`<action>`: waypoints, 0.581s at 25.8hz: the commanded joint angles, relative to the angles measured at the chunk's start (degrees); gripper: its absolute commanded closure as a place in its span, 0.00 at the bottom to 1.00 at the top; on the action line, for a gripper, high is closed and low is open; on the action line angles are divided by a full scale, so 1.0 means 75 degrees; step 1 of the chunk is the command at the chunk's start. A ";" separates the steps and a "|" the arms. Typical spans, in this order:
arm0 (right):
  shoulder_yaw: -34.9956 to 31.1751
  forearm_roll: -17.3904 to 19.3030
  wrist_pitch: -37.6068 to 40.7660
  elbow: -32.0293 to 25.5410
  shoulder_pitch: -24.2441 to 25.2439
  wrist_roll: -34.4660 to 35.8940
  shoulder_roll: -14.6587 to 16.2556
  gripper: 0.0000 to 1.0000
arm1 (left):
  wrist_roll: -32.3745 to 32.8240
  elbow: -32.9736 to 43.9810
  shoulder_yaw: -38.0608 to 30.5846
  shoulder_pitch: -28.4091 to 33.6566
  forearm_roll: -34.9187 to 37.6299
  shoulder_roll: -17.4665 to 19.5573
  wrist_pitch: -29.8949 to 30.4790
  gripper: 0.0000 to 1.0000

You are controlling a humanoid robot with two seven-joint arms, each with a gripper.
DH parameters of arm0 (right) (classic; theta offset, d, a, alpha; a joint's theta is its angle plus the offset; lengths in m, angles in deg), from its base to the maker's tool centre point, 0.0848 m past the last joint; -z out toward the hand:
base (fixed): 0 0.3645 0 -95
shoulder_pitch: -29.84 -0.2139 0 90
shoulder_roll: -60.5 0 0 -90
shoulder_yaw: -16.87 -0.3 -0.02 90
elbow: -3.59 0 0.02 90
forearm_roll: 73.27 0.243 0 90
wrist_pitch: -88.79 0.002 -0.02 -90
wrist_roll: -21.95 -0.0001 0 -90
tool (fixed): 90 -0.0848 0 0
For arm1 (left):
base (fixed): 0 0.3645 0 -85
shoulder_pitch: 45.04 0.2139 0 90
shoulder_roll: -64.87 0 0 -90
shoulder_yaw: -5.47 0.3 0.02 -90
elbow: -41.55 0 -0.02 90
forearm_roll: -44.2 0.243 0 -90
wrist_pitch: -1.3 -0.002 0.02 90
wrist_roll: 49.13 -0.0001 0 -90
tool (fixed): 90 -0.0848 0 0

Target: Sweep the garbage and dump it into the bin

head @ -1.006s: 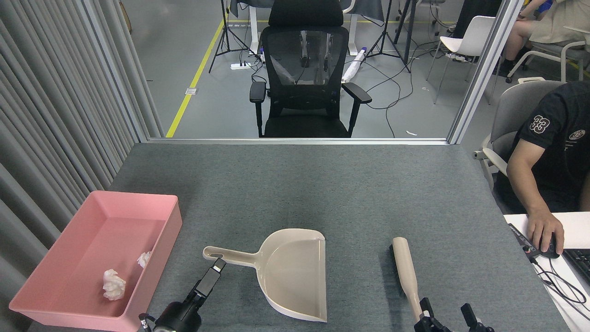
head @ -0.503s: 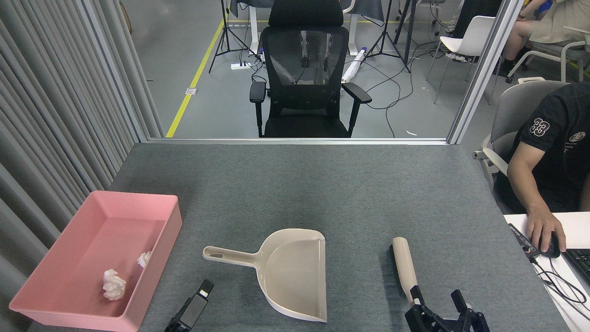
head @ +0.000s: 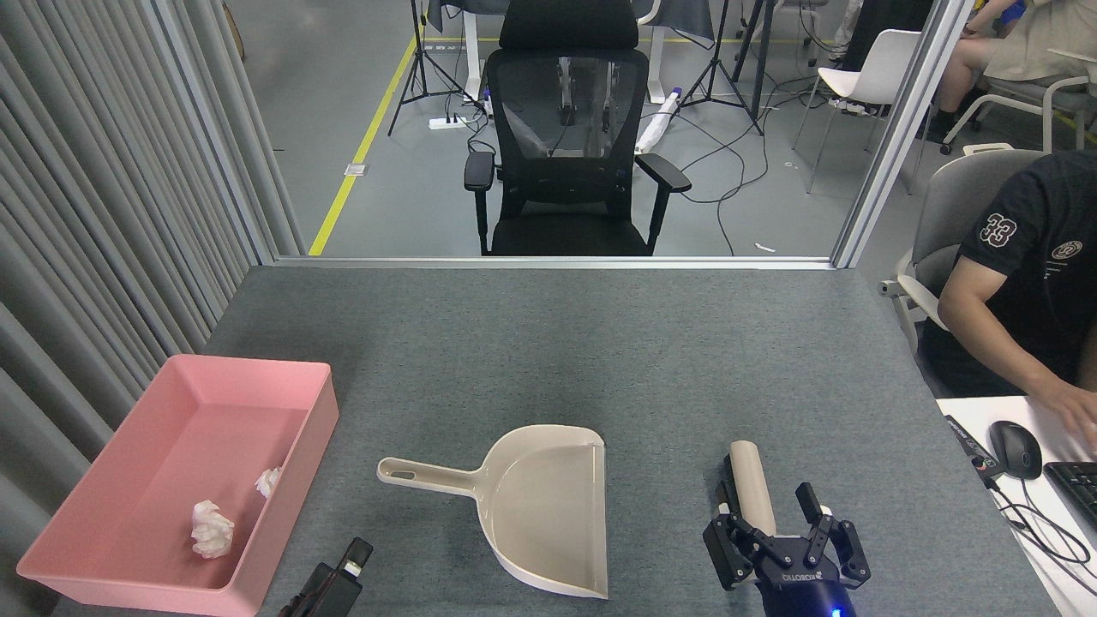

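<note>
Grey worktop (head: 548,343): garbage (head: 211,528) lies in the bin (head: 103,548); my right fingers (head: 809,501) spread above the brush handle (head: 752,486); left fingers (head: 350,557) unclear.

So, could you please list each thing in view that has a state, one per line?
bin: upright, holding two garbage wads
garbage: two wads inside the bin
dustpan: flat on the table, empty, not held
brush: lying on the table, right gripper over its handle
left gripper: low at the frame edge, holding nothing, opening unclear
right gripper: open, fingers above the brush
</note>
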 commanded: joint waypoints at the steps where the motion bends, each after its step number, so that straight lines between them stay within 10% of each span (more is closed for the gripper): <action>1: 0.0010 -0.0029 -0.0025 -0.0002 -0.0046 0.0003 -0.0004 0.02 | -0.0414 -0.0009 -0.0145 -0.0339 0.0929 0.0090 0.0064 0.01; 15: -0.0037 -0.0498 -0.0552 0.0138 -0.0386 0.0085 -0.0027 0.02 | -0.1457 -0.0021 -0.0180 -0.1557 0.4492 0.0770 0.0778 0.01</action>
